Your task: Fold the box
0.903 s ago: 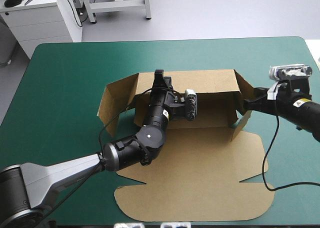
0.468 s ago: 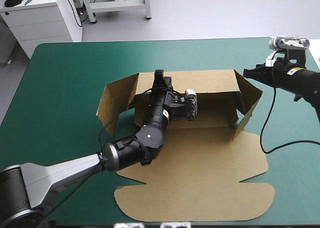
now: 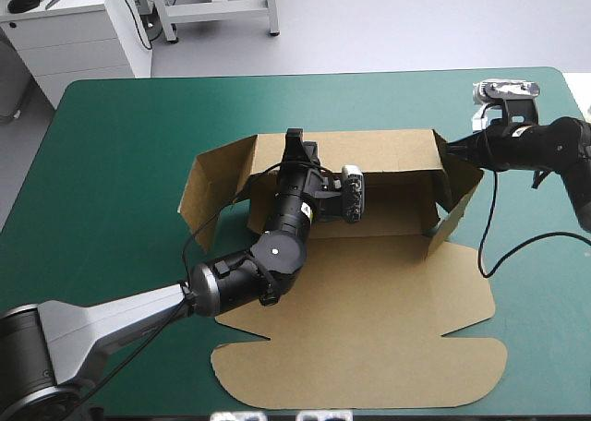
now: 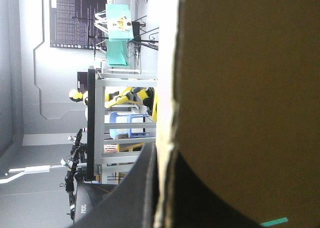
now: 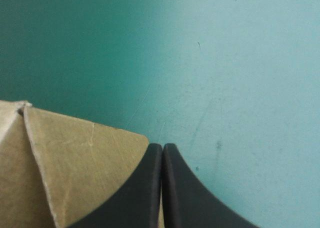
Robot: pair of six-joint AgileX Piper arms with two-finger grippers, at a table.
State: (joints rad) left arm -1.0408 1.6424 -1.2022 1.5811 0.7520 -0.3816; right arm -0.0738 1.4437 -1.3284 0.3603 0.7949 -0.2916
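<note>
the box (image 3: 369,310) lies mid-table, long axis left to right. the left gripper (image 3: 295,146) pinches its rear wall (image 3: 388,150). the right gripper (image 3: 451,148), fingers closed on nothing, meets the right end flap (image 3: 459,188) from outside.

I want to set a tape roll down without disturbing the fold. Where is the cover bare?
Bare cover: the strip between the box and the table's far edge, and the patch left of its left flap. Crowded: the middle, under the box and left tool, and the right flap, where the right tool sits.
</note>
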